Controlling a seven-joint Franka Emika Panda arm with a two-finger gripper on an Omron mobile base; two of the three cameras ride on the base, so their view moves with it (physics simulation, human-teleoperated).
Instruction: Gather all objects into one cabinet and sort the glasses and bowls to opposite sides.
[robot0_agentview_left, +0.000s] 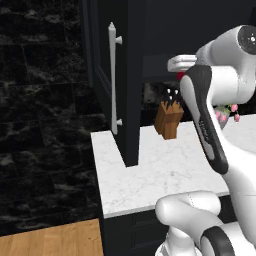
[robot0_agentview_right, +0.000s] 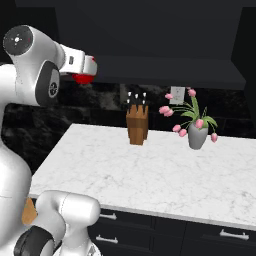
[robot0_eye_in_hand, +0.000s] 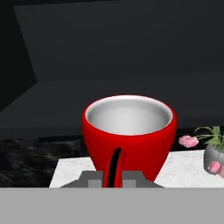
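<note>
A glossy red cup (robot0_eye_in_hand: 129, 131) with a pale grey inside is held upright in my gripper (robot0_eye_in_hand: 113, 176), which is shut on its handle. The cup hangs in front of the black wall cabinet's dark inner shelf (robot0_eye_in_hand: 131, 87). From the right base view the cup (robot0_agentview_right: 84, 77) peeks out under the gripper (robot0_agentview_right: 82, 67), at the cabinet's lower edge (robot0_agentview_right: 165, 70). The cabinet door (robot0_agentview_left: 127, 75) stands open, its long silver bar handle (robot0_agentview_left: 113, 80) facing left. A sliver of the cup (robot0_agentview_left: 180, 76) shows beside my arm. The other red cup, the blue bowl and the glass bowl are out of view.
Below lies a white marble counter (robot0_agentview_right: 150, 170) with a wooden knife block (robot0_agentview_right: 137, 122) and a grey vase of pink tulips (robot0_agentview_right: 197, 132) at the back. Black drawers with short silver pulls (robot0_agentview_right: 225, 235) run under it. The open door reaches down to the counter's left part (robot0_agentview_left: 150, 175).
</note>
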